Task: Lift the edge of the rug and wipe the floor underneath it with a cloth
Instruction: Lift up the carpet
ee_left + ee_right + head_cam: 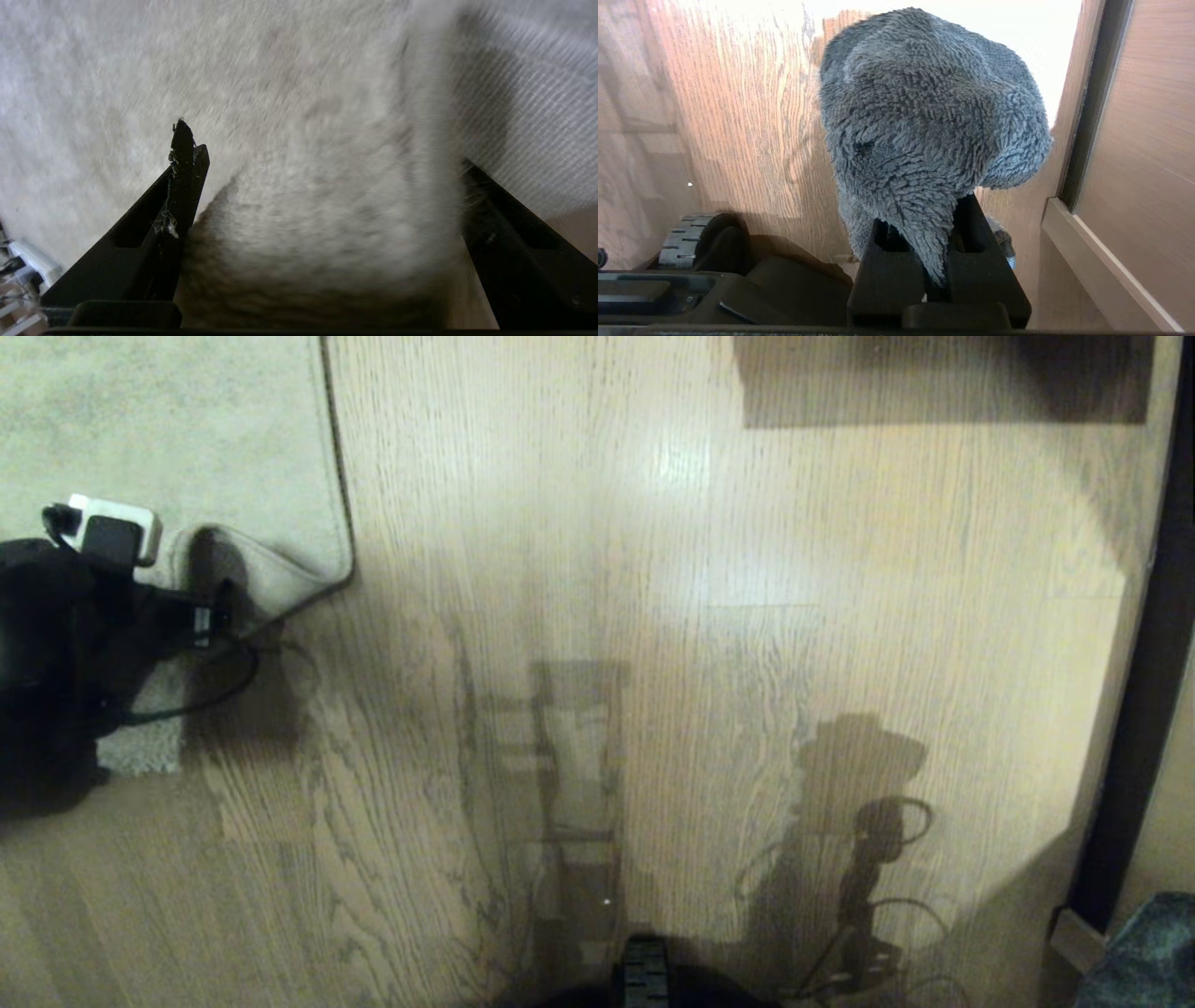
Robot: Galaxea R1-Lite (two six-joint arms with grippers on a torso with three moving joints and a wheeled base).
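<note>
Two steps remain: your left gripper [327,224], jaws wide, straddles a rug edge [245,558] fold ungripped; right gripper [936,275] clamps the cloth [924,112]; floor [653,616] unwiped.

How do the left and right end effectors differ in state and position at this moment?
The left end effector is open, its fingers astride a raised fold of the rug edge; the right end effector is shut on the cloth. The left works at the rug corner; the right hangs over the floor. Both are black, two-fingered.
</note>
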